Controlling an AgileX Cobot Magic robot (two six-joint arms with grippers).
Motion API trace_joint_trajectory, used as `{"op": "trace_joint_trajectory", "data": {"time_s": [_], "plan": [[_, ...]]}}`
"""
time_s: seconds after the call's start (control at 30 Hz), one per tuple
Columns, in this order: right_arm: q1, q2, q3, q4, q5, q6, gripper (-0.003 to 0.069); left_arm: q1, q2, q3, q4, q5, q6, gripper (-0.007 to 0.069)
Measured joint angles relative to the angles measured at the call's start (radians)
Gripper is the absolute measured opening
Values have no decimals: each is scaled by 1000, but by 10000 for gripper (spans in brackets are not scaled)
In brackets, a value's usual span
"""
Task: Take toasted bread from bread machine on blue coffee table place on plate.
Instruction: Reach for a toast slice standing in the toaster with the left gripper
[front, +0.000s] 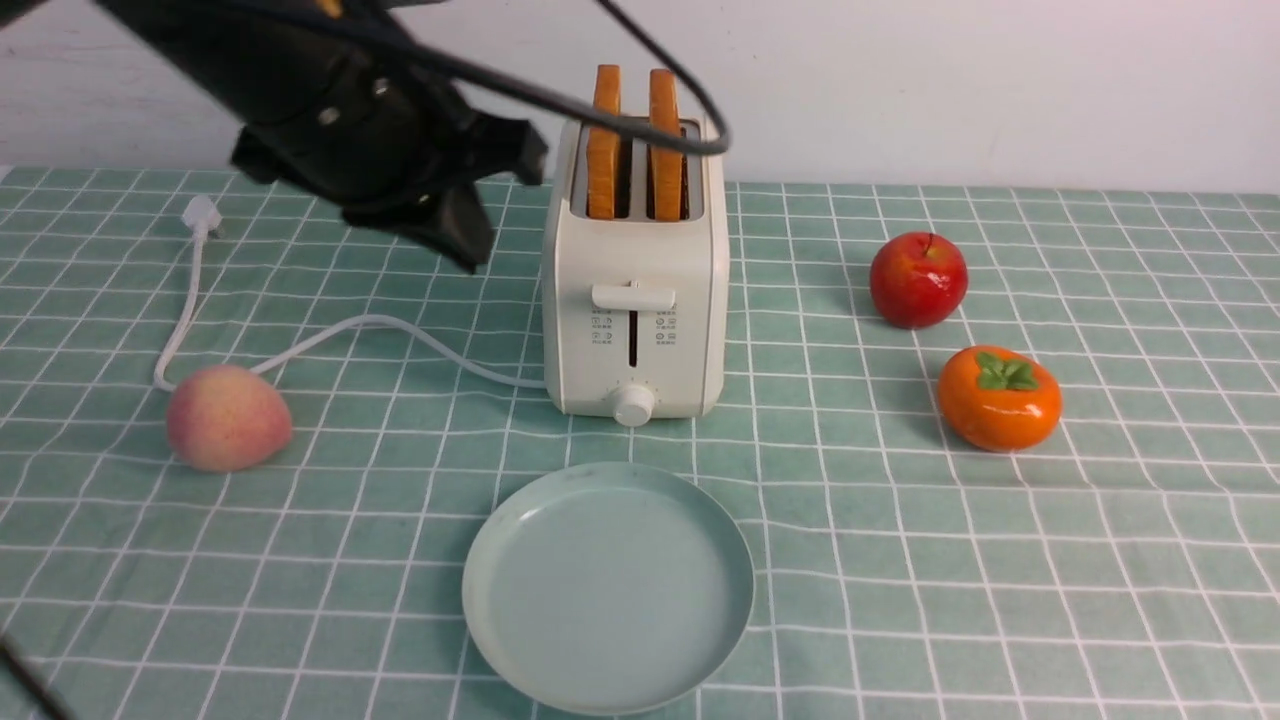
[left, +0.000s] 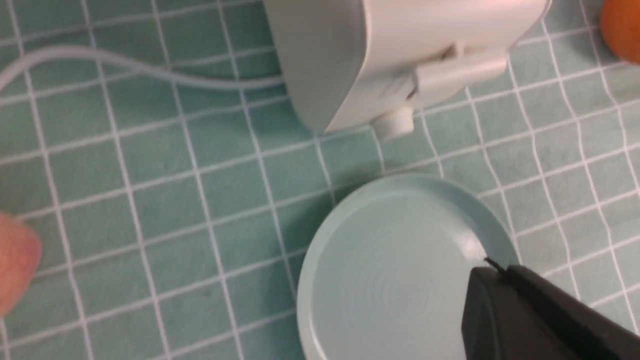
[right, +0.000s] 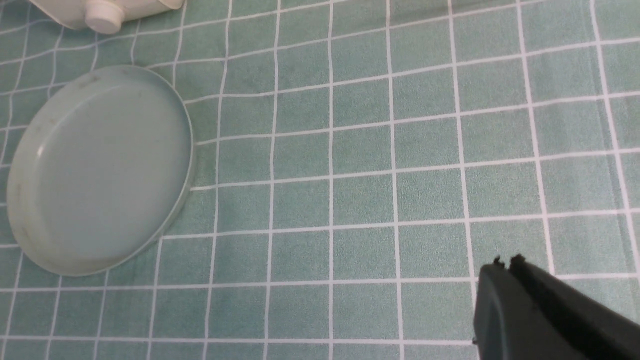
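A: Status?
B: Nothing on the plate (front: 608, 585) yet. Both slices of toasted bread (front: 604, 140) stand upright in the slots of the bread machine (front: 635, 300), tops poking out. The plate sits bare just in front of it on the blue coffee table (front: 1000, 560).
A: Grippers?
B: Left gripper (left: 492, 270) is pressed together and holds nothing. Its arm hangs high, just left of the bread machine. Right gripper (right: 505, 262) is also pressed together and empty, over bare cloth beside the plate and apart from it. It doesn't show in the front view.
A: Step?
B: I'd call it the approach for the first slice, probably with the left arm. Next: spread the jaws, get above a slot, come down straddling the slice's faces, pinch the exposed top and lift straight up.
A: Watch-outs?
B: Not much toast stands clear to grab. A black cable (front: 520, 93) crosses in front of the slices; can't tell if it touches. Peach (front: 228, 417), apple (front: 918, 280) and persimmon (front: 998, 398) are well apart.
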Motion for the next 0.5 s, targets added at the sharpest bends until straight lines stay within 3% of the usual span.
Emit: {"op": "trace_joint_trajectory", "data": {"time_s": [0.3, 0.43, 0.5], "plan": [[0, -22, 39, -5, -41, 0, 13, -5, 369, -565, -23, 84, -33, -14], [0, -22, 39, -7, -48, 0, 16, -5, 464, -685, -25, 58, -40, -3], [0, -22, 40, -7, -48, 0, 20, -5, 498, -705, -17, 21, -41, 43]]}}
